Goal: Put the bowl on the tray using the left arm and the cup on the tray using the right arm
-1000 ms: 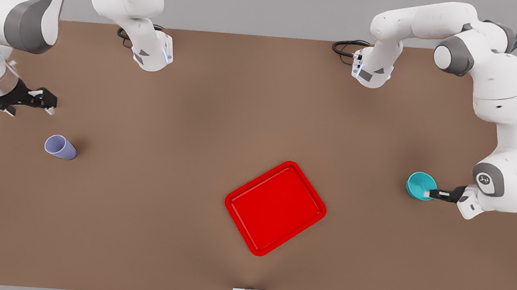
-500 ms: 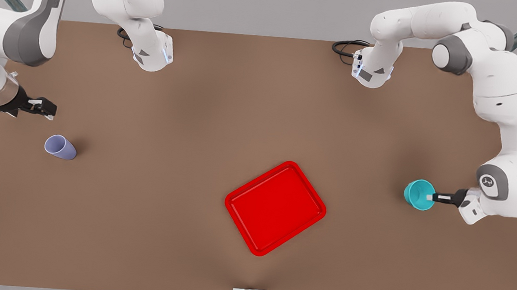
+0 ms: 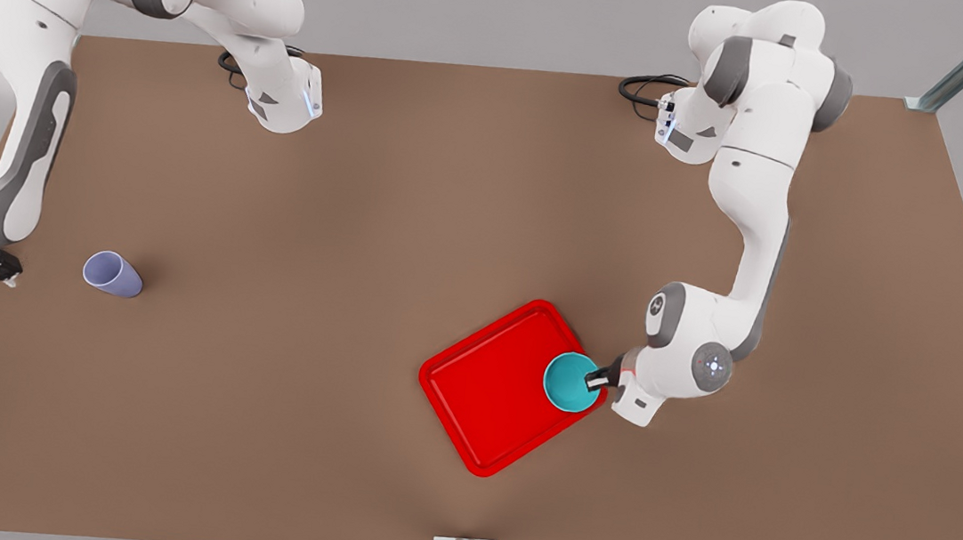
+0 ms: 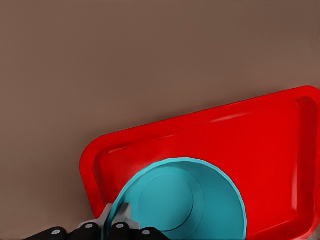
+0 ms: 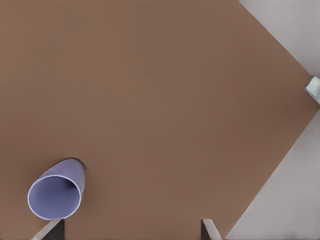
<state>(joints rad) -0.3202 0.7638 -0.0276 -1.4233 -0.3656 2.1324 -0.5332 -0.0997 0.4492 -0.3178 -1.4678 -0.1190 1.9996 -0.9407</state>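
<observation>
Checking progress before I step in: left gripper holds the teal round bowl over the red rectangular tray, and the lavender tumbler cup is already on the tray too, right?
Not quite. In the front view the lavender tumbler cup stands on the brown table, far from the red rectangular tray. The left gripper does hold the teal round bowl there.

No legible text, labels, brands or numbers anywhere.

Tray [image 4: 280,150] glossy red plastic – bowl [image 4: 200,200] smooth teal – table [image 3: 416,209] matt brown.
</observation>
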